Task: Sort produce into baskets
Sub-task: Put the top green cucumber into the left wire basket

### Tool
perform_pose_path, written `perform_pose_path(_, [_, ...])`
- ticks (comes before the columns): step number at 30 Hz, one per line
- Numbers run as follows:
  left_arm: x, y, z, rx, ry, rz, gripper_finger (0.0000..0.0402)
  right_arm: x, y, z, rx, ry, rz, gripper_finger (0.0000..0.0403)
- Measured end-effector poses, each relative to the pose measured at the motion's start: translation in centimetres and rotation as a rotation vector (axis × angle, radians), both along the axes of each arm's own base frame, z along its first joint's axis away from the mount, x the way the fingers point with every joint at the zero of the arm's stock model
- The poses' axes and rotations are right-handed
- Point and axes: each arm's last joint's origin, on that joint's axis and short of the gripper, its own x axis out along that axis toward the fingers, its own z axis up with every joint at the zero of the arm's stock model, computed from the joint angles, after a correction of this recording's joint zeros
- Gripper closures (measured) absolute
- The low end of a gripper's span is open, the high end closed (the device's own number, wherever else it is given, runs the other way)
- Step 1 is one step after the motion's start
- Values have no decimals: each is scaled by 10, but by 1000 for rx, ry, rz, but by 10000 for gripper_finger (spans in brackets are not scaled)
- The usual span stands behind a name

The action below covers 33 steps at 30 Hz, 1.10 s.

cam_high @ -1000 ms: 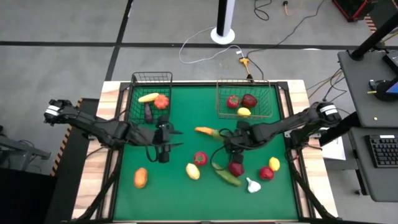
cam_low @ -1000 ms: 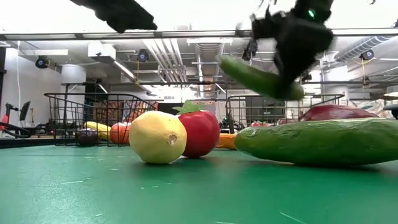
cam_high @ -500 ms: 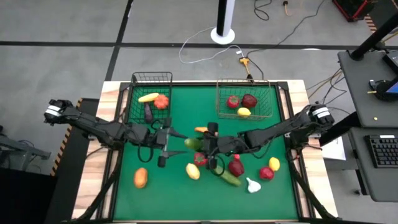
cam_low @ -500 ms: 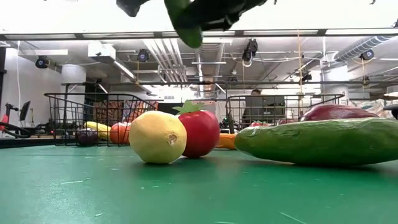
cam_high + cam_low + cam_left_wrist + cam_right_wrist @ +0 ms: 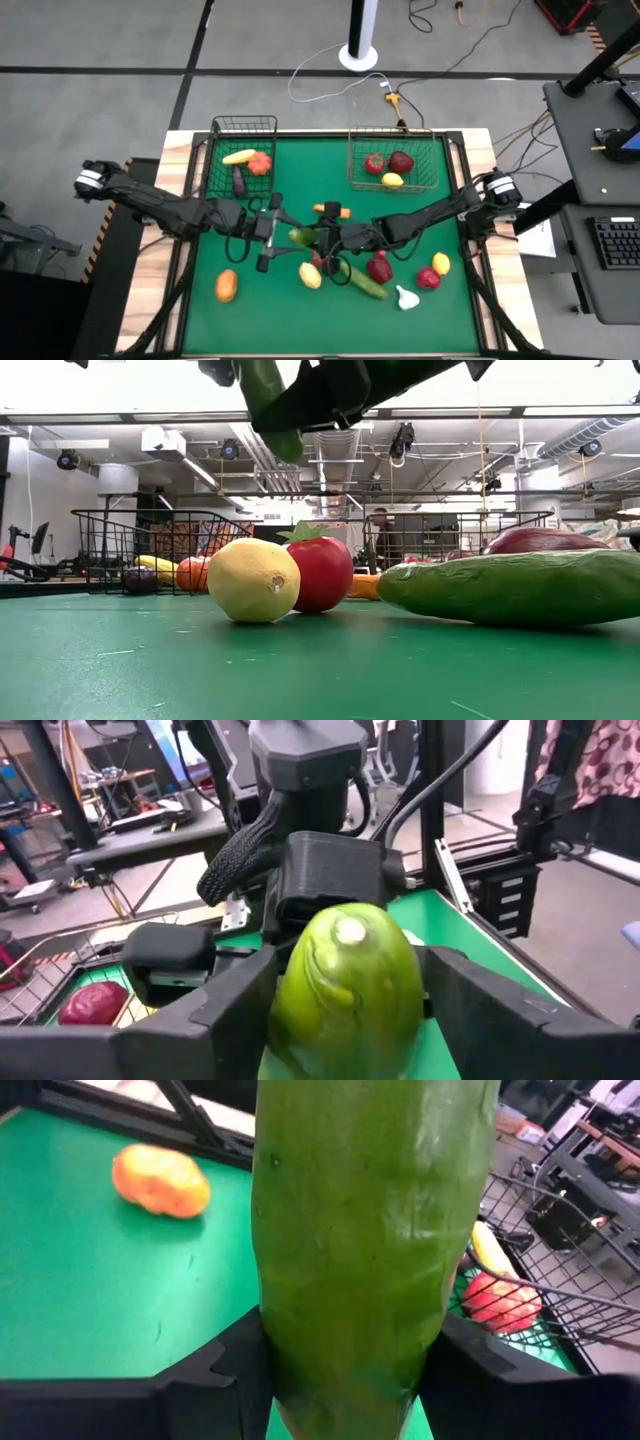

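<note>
My right gripper (image 5: 322, 240) is shut on a green cucumber (image 5: 303, 236) above the middle of the green mat; the cucumber fills the right wrist view (image 5: 370, 1230) and shows at the top of the low view (image 5: 268, 400). My left gripper (image 5: 280, 235) faces it from the left, open, with its fingers on either side of the cucumber's free end (image 5: 345, 990). The black basket (image 5: 243, 125) at the far left holds a yellow piece, a red-orange piece and an eggplant. The brownish basket (image 5: 392, 132) at the far right holds two red pieces and a yellow one. My right gripper pinches the cucumber's body (image 5: 350, 1350) between its two fingers (image 5: 230, 1365), which lie across it. The gripper comes in level from the table's right. The cucumber is lifted clear of the mat, its free end pointing toward the left gripper. My left gripper's fingers (image 5: 235, 1005) stand close beside the cucumber's end; I cannot tell whether they touch it.
On the mat lie a carrot (image 5: 332, 210), a red pepper (image 5: 320, 258), a lemon (image 5: 310, 275), a second cucumber (image 5: 365, 285), a dark red piece (image 5: 380, 268), garlic (image 5: 406, 297), a red and a yellow piece near the right edge, and an orange piece (image 5: 226, 285) near left.
My right gripper has carried the cucumber, lifted clear, toward the table's left, up to the left gripper. My left gripper has moved a little toward the table's right, and the cucumber's end now lies between its fingers.
</note>
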Motion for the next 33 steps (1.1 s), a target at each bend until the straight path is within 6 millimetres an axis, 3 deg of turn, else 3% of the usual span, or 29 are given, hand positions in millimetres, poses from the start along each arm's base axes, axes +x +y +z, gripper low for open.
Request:
perform_pose_path(7, [4,1,-3,7,-1,80,256,-1,0,1,8,2,-9,178])
perform_pose_path(16, [-14,12,10,13,2,233,258,-7,-5,20,26,-58,-73,131])
perform_pose_path(24, [-46,48,16,117,107,719,258,-18,-15,39,-22,-148,-396,99])
perform_pose_path(33, [-80,99,12,87,245,1081,258,-18,-15,38,-24,-151,-425,96])
